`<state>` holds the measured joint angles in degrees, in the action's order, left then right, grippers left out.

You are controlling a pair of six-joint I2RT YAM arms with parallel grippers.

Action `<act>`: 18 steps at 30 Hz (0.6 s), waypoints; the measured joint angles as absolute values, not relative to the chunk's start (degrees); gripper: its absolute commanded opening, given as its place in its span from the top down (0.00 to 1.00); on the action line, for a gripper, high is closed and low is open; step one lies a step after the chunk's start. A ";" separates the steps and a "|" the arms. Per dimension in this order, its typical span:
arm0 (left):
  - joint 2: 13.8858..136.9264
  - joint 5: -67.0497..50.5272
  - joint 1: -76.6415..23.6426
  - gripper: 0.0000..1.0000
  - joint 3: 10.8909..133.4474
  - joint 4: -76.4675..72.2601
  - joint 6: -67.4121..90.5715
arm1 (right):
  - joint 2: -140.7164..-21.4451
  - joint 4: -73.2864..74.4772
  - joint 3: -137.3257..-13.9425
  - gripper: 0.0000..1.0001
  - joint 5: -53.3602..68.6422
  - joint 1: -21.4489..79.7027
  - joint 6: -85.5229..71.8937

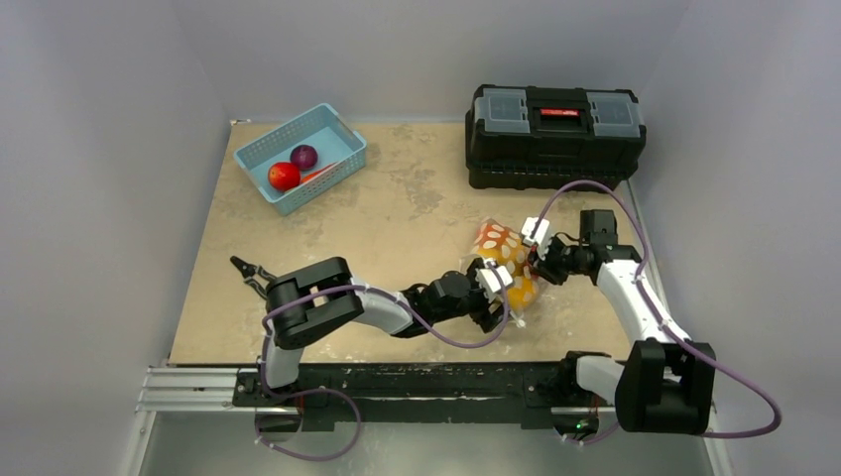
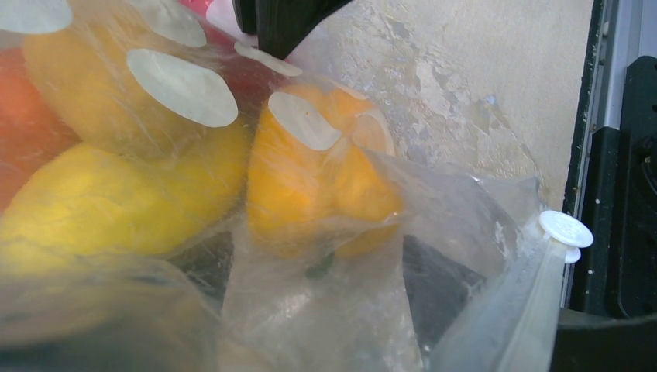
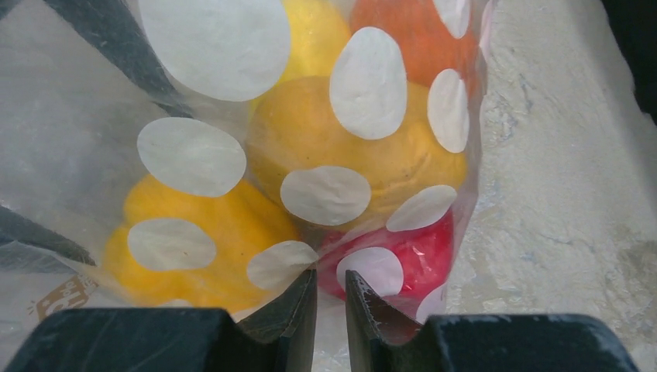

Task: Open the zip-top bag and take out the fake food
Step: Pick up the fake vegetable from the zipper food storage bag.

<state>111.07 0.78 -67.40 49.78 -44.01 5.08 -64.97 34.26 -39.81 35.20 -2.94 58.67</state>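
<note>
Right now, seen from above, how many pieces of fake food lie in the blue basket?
3: a red fruit, a purple fruit just beyond it, and a thin orange piece beside the red fruit. The basket wall could hide more.

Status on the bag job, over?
Right hand slightly open at zip-top bag film. Left hand wide against bag, grip unclear. Fake food still inside, some in basket. No obstruction seen.

back-left: light-blue perforated plastic basket [image 1: 332,180] | back-right: black plastic toolbox [image 1: 553,134] | front-right: clear polka-dot plastic zip-top bag [image 1: 501,248], fake food [image 3: 310,132] inside
</note>
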 measured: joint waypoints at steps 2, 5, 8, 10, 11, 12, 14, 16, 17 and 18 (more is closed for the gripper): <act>111.42 1.65 -67.64 0.20 50.37 -43.99 4.84 | -66.15 34.65 -39.81 0.80 34.81 -2.87 59.35; 111.66 2.61 -67.70 0.19 50.92 -44.03 4.84 | -68.69 35.29 -39.81 0.80 33.47 -2.39 59.83; 111.68 3.38 -67.88 0.16 51.07 -44.14 4.84 | -70.96 35.59 -39.81 0.79 32.14 -1.56 60.07; 111.83 3.60 -67.94 0.15 51.13 -44.27 4.84 | -71.26 35.62 -39.81 0.79 31.88 -1.34 60.14; 111.96 3.70 -67.96 0.15 51.13 -44.47 4.84 | -71.24 35.62 -39.81 0.79 31.79 -1.23 60.18; 112.09 3.81 -67.96 0.15 51.16 -44.64 4.86 | -71.22 35.64 -39.81 0.79 31.70 -1.17 60.27; 112.33 3.92 -67.96 0.05 51.16 -45.01 4.86 | -71.24 35.62 -39.81 0.79 31.38 -0.99 60.38; 112.53 4.34 -67.99 0.00 51.16 -45.28 4.84 | -71.24 35.64 -39.81 0.79 31.18 -0.89 60.53; 112.55 4.71 -67.99 0.00 51.16 -45.39 4.84 | -71.26 35.66 -39.81 0.79 31.14 -0.84 60.55; 112.55 4.95 -68.01 0.00 51.16 -45.45 4.86 | -71.26 35.68 -39.81 0.79 31.09 -0.78 60.60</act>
